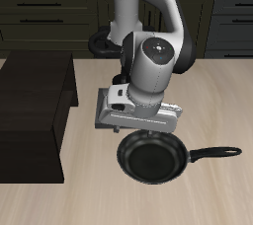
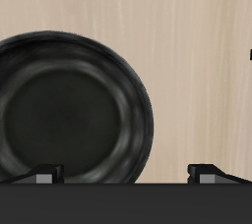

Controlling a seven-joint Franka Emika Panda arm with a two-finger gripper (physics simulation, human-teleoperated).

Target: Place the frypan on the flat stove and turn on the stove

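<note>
The frypan (image 1: 150, 158) is a round shallow black pan lying on the wooden table near its front edge. Its long thin handle (image 1: 213, 154) points sideways. My gripper (image 1: 138, 132) hangs over the pan's back rim, a little above it. In the wrist view the pan (image 2: 69, 110) fills one side, and my gripper (image 2: 126, 174) is open and holds nothing. Both fingertips (image 2: 44, 175) are apart, and the pan's rim lies below one of them. The flat stove cannot be made out; my arm covers the middle back of the table.
A large dark brown box (image 1: 35, 111) stands on the table beside the arm. Dark cabinets (image 1: 49, 12) run along the back. Bare wooden table (image 2: 187, 61) lies around the pan.
</note>
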